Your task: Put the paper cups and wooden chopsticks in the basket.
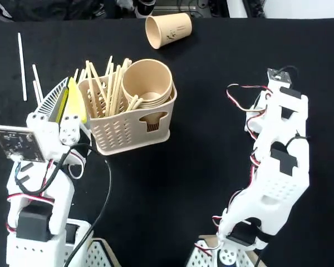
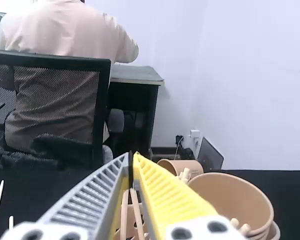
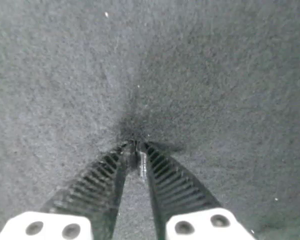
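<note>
— Black felt cloth [image 1: 211, 67] seen from above. What sits by the left gripper [image 1: 68, 83]?
— Its ribbed fingers, one white and one yellow, meet at the tips, and I can't make out anything held between them. The slotted plastic basket [image 1: 131, 130] is just beside them, with nested paper cups [image 1: 147, 83] and splayed wooden chopsticks [image 1: 108, 83] inside. A loose cup [image 1: 168, 30] lies on its side well beyond the fingertips. Some pale thin sticks [image 1: 22, 67] lie apart, on the side away from the basket.
— And the left wrist view?
— The tips are pressed together. The chopsticks stand below them and the loose cup lies past them.
— The right wrist?
— The right gripper [image 3: 136, 147] has its fingers closed, with the tips touching the fuzzy cloth.
— What are the risks?
— I'd judge the smooth, tapered cup could roll if nudged, and a hard squeeze could crumple its thin wall. The crowded basket looks light, so a bump might tip it or scatter the sticks.
</note>
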Motion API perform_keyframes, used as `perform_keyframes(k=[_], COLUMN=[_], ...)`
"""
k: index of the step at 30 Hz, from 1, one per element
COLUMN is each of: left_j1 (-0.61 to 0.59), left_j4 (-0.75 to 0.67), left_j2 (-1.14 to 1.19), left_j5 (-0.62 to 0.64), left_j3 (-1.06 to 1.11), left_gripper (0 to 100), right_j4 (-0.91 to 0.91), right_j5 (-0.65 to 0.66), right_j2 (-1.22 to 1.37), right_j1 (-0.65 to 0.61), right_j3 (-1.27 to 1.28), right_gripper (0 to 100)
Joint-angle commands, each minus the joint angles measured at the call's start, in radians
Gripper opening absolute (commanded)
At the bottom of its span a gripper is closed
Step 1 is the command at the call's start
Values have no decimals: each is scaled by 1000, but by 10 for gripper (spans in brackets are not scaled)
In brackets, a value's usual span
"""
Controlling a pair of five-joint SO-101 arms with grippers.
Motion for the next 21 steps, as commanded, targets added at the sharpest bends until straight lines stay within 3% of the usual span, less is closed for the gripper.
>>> perform_keyframes(k=[1,4,9,15,21], left_j1=[-1,-73,-372,-522,-527], left_j4=[-5,66,160,235,439], left_j2=[-2,0,110,632,1204], left_j5=[9,38,172,103,-54], left_j3=[-2,-36,-157,-406,-814], left_gripper=[36,106,149,152,152], right_j4=[-3,-3,-3,-3,-3], right_j5=[6,6,6,6,6], right_j2=[-24,-24,-24,-24,-24], right_j1=[2,2,2,2,2], right_j3=[4,4,4,5,5], right_gripper=[12,12,12,12,12])
